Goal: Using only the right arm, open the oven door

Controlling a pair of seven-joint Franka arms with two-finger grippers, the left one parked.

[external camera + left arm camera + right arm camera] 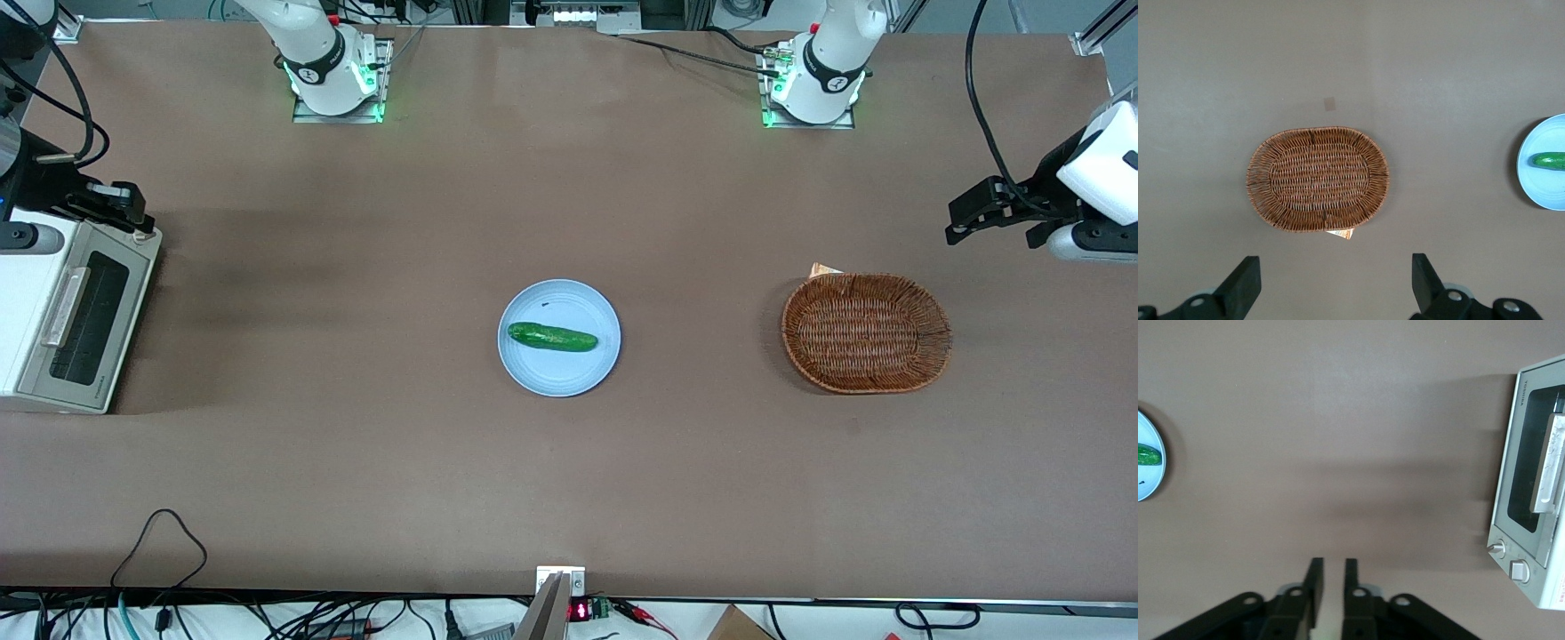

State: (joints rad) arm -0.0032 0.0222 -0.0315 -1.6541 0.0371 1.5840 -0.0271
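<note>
The oven (53, 311) sits at the left edge of the front view, toward the working arm's end of the table; its oven door (84, 324) looks closed, the dark glass framed in grey-beige with a silver bar handle (64, 307) along one long edge; the door is probably rigid and hinged, the glass fragile and the metal bar smooth, so the handle seems the sensible place to hook or pinch, pulling gently lest the light box slide; the right arm (36, 178) enters at the upper left of that view, and its gripper (133, 209) hangs just above the oven's corner nearest the arm bases; in the wrist view the fingers (1313, 583) stand close together with only a narrow gap, holding nothing and touching nothing
</note>
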